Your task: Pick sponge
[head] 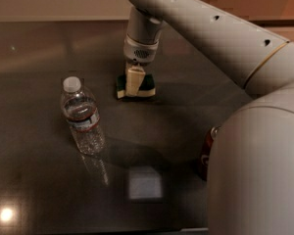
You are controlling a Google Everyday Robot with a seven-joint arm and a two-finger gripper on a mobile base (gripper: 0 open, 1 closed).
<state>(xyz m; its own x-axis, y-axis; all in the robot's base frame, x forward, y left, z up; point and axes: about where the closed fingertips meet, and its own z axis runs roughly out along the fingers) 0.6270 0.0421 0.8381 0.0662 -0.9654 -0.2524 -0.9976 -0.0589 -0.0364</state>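
The sponge (148,84), dark green on top with pale yellow foam below, lies flat on the dark table (34,48) toward the back middle. My gripper (134,88) points straight down from the white arm and sits right on the sponge, covering its middle. The sponge's left and right ends show on either side of the gripper. The sponge rests on the table.
A clear plastic water bottle (81,116) with a white cap stands upright to the front left of the sponge. A red soda can (206,153) stands at the right, mostly hidden behind my arm's large white elbow (255,170). Light glare spots lie on the table front.
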